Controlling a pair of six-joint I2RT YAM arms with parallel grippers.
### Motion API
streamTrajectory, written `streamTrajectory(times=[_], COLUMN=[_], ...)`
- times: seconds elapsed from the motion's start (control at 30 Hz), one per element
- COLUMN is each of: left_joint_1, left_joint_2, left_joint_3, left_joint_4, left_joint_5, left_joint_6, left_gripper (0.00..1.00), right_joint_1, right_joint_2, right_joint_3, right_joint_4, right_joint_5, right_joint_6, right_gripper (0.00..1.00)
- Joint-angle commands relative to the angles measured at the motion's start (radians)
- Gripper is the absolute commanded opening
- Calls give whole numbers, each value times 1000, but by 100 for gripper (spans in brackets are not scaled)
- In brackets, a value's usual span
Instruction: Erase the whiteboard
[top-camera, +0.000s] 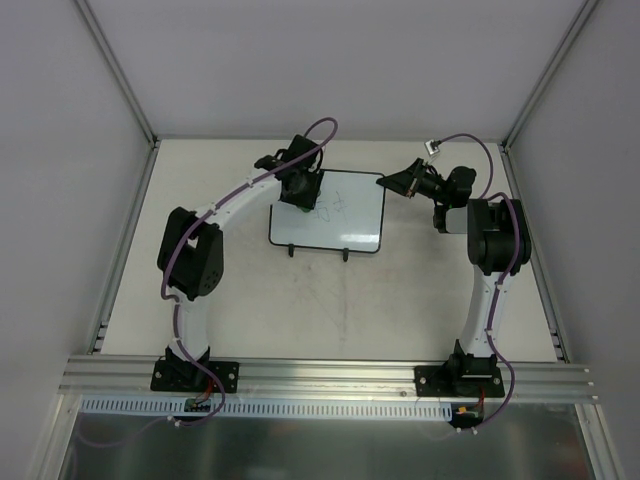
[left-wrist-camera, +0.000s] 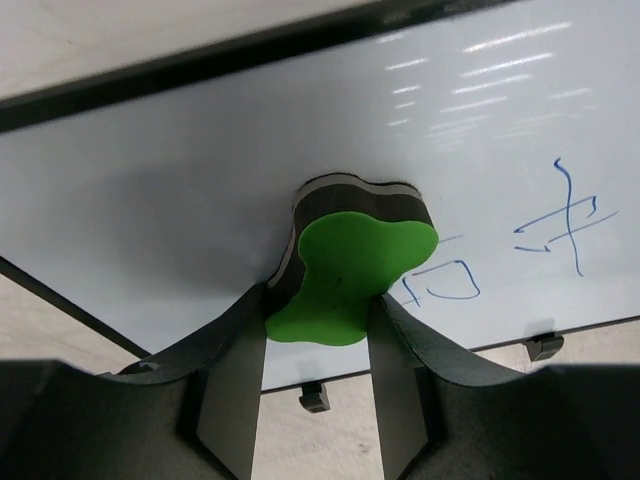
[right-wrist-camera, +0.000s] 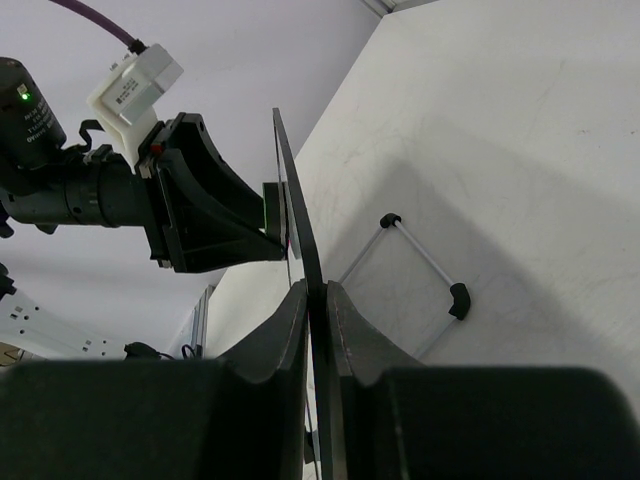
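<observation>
Left fingers clamp green eraser against whiteboard, frame centre; right fingers pinch its edge, lower centre.

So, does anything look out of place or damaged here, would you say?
Nothing stands out. The whiteboard looks intact, its edge clamped between the fingers of the right gripper, and the left gripper holds the green eraser against it. Some blue scribbles beside the eraser are not yet wiped.
</observation>
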Motion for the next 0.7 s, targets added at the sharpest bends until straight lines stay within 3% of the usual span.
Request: streamTrajectory(times=[0.0,0.47,0.67], left_joint_1=[-24,-136,-117], left_joint_2=[-21,-72,-79], left_joint_3=[-71,-282,-227], left_joint_4=[-27,40,45], left_joint_5=[32,-11,-28], left_joint_6=[-16,-77,-54], left_gripper=[0,0,0], right_joint_1=[-2,1,1], right_joint_2=[-13,-10,-10], right_joint_3=[-5,-1,-2], right_joint_4=[157,160,163], right_joint_5=[-19,-20,-20], right_joint_6=[2,5,8], right_gripper=[0,0,1])
